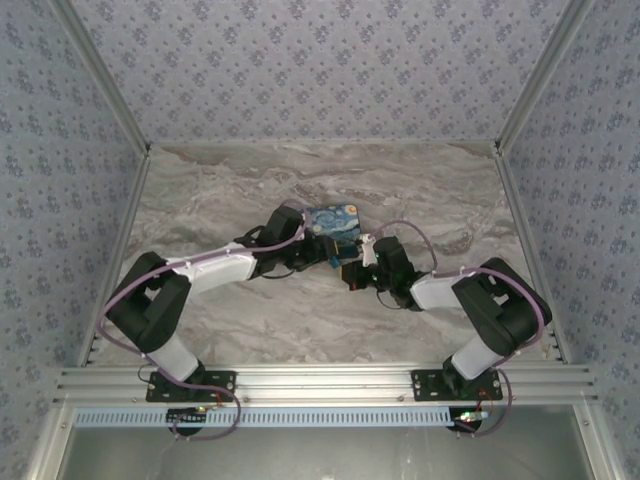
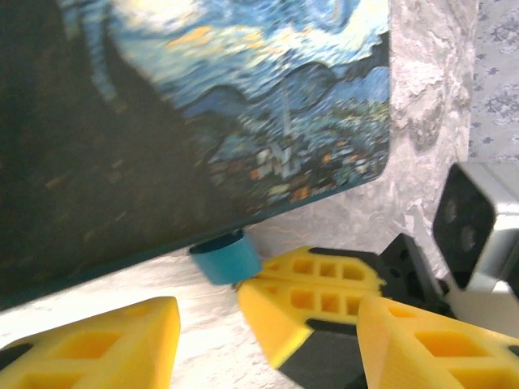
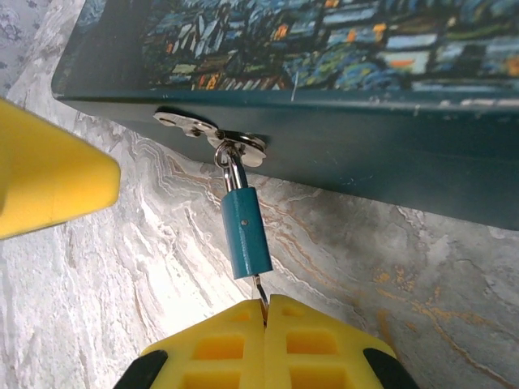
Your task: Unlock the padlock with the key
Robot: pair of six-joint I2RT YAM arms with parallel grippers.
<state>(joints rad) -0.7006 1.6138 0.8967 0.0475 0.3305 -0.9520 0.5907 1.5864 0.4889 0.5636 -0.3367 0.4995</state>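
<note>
Both arms reach forward from their bases with elbows bent outward and forearms angled inward, so that the two wrists meet at the near side of the painted box (image 1: 333,218) on the marble table (image 1: 220,200). The right gripper (image 3: 265,312) has its yellow fingers pressed together, pinching the key (image 3: 260,289). The padlock (image 3: 246,231) sits directly ahead of those fingertips, its lower end meeting the key, and its top is hooked into the metal hasp (image 3: 212,134) on the box wall just beyond. A thin dark sliver of the key shows between the fingertips and the padlock body; the rest is hidden inside the grip, and how far the blade enters the lock cannot be told. The left gripper (image 2: 268,324) is spread wide, its fingers (image 2: 105,340) holding nothing; the padlock lies ahead of the gap between them, apart from both, tucked under the box edge. In the left wrist view the right gripper's closed fingers lie between the left fingers, and the box edge cuts off the padlock's upper part. One left finger enters the right wrist view to the left of the right gripper, cut off by the frame edge. In the top view the padlock and key are too small to make out.
</note>
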